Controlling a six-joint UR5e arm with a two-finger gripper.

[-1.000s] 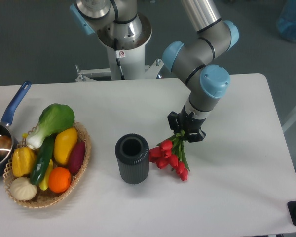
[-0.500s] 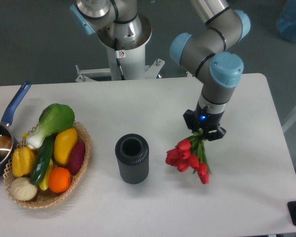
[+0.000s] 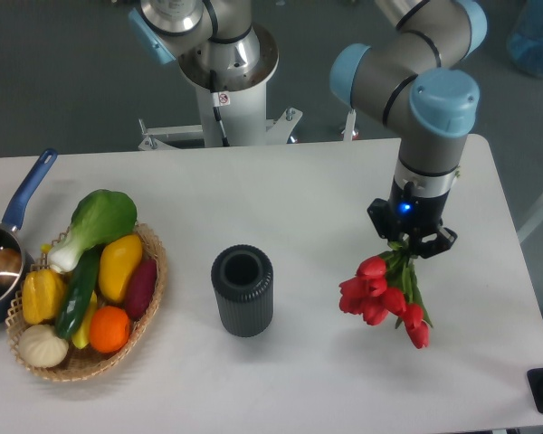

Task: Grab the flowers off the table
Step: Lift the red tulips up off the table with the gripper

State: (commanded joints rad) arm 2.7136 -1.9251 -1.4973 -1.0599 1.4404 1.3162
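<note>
The flowers (image 3: 383, 295), a small bunch of red tulip buds on green stems, hang from my gripper (image 3: 411, 244), which is shut on the stems. The buds point down and toward the front, above the right part of the white table (image 3: 281, 199). Whether the lowest buds touch the tabletop I cannot tell. My gripper's fingers are visible from above, closed on the stems.
A dark ribbed vase (image 3: 242, 290) stands upright left of the flowers. At the far left sits a wicker basket (image 3: 143, 312) of produce, and a blue-handled pot (image 3: 2, 260) at the table's left edge. The robot base (image 3: 224, 86) is at the back.
The arm has carried the flowers to the right and a little toward the front, away from the vase. The bunch has stayed in the gripper throughout.
</note>
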